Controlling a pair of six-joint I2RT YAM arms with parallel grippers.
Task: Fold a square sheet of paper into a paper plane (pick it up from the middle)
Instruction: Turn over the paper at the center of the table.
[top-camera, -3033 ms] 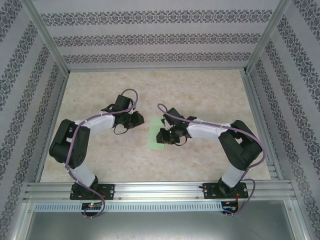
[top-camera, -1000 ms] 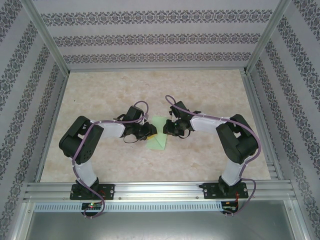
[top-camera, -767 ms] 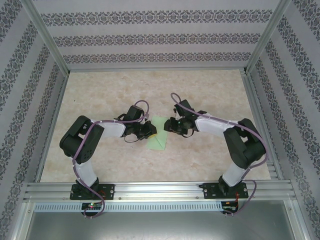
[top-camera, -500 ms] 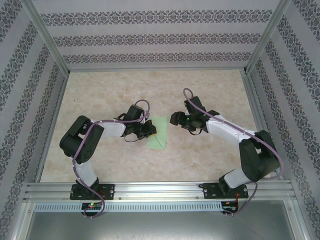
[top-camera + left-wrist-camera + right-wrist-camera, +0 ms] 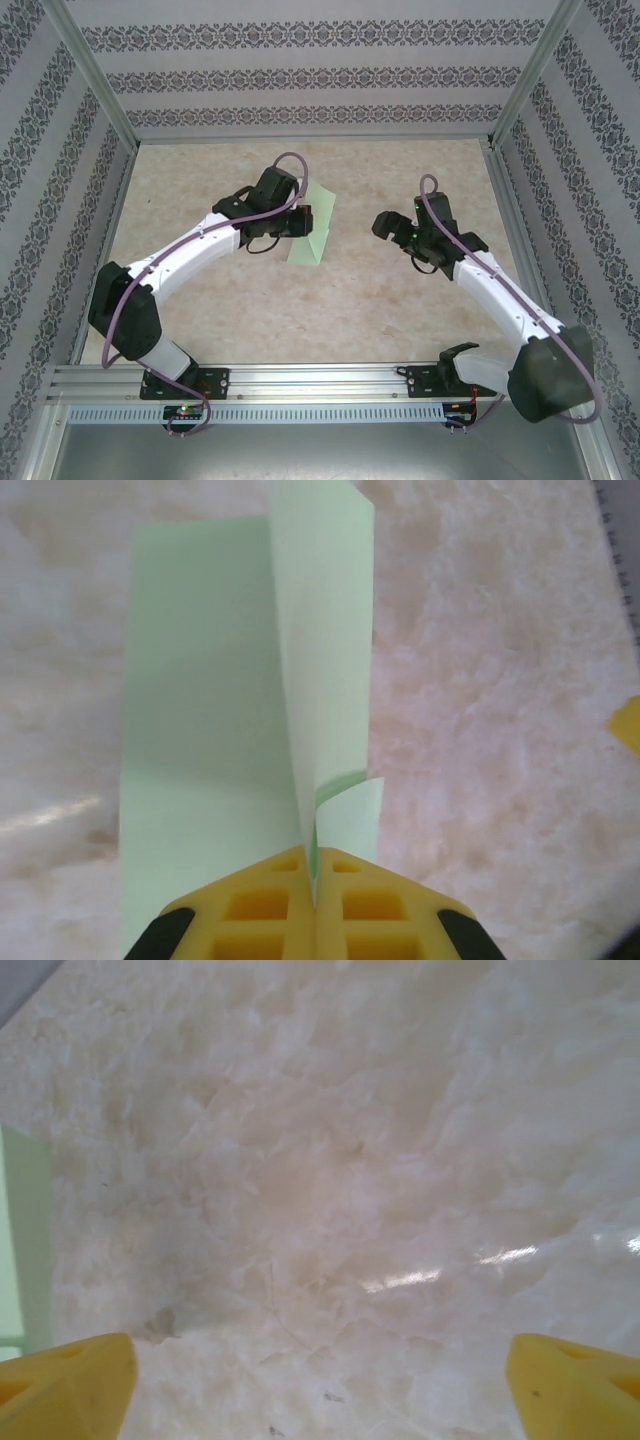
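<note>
The square sheet of paper (image 5: 318,237) is pale mint green and folded along a centre crease into a long strip, not a pointed paper plane. It is lifted at a tilt over the middle of the table. My left gripper (image 5: 302,222) is shut on its centre crease. In the left wrist view the yellow fingers (image 5: 260,920) pinch the crease of the sheet (image 5: 200,730), with one flap standing upright. My right gripper (image 5: 381,222) stands open to the right of the paper, apart from it. Its yellow fingertips (image 5: 70,1380) are spread wide over bare table, and the sheet's edge (image 5: 14,1250) shows at the far left.
The marble-patterned table (image 5: 400,320) is bounded by aluminium rails (image 5: 320,380) at the near edge and patterned walls (image 5: 300,75) on three sides. A yellow fingertip of the right gripper (image 5: 627,725) shows at the right edge of the left wrist view.
The left arm has stretched out and carried the folded paper up and toward the far side. The right gripper has opened, let go and pulled away to the right.
</note>
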